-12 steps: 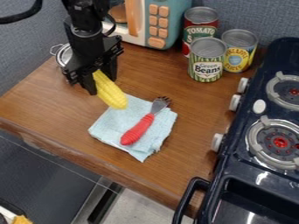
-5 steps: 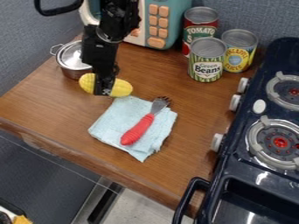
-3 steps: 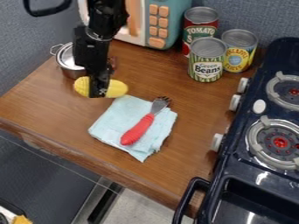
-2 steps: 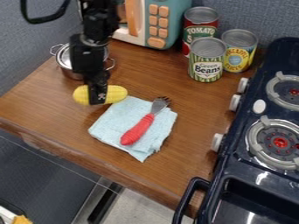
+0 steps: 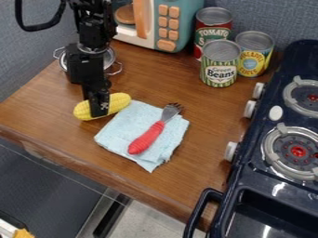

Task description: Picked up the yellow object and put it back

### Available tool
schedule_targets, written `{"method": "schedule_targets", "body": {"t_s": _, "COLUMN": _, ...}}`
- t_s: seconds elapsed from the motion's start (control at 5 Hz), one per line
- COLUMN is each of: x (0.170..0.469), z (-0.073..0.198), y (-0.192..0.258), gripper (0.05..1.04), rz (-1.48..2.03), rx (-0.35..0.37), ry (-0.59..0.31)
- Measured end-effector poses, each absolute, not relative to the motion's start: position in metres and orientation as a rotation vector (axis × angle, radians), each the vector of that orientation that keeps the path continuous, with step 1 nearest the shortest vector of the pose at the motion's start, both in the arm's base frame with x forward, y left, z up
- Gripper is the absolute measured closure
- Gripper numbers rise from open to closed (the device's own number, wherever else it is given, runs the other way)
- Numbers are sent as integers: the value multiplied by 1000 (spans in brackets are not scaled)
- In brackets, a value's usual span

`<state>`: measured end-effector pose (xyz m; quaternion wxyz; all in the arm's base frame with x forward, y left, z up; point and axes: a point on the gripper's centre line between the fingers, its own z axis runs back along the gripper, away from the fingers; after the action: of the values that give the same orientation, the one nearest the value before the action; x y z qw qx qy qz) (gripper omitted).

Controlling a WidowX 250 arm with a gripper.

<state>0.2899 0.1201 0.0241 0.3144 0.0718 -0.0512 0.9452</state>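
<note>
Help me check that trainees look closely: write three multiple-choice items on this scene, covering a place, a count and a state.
1. Where does the fork lie?
a) in the pot
b) on the light blue cloth
c) on a burner

2. How many cans stand on the counter?
a) three
b) five
c) one

3. What is the state of the yellow corn?
a) cut in two
b) lying loose, away from the pincer
c) gripped by the pincer

1: b, its red handle and metal head both rest over the cloth.
2: a, three separate lids show.
3: c, the pincer comes down across the corn's middle.
</note>
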Motion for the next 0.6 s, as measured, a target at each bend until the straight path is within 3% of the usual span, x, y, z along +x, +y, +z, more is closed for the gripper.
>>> {"method": "schedule_targets", "body": {"t_s": 0.2, "x": 289, "z": 24, "y": 121, "gripper": 497, "rz": 2450, "rx": 211, "ry": -126}}
{"method": "schedule_targets", "body": {"t_s": 0.4, "x": 293, "z": 25, "y": 123, "gripper": 436, "rz": 2379, "rx": 254, "ry": -102}}
{"method": "schedule_targets", "body": {"t_s": 0.6, "x": 296, "z": 26, "y": 122, "gripper": 135, "rz": 2349, "rx": 245, "ry": -103}}
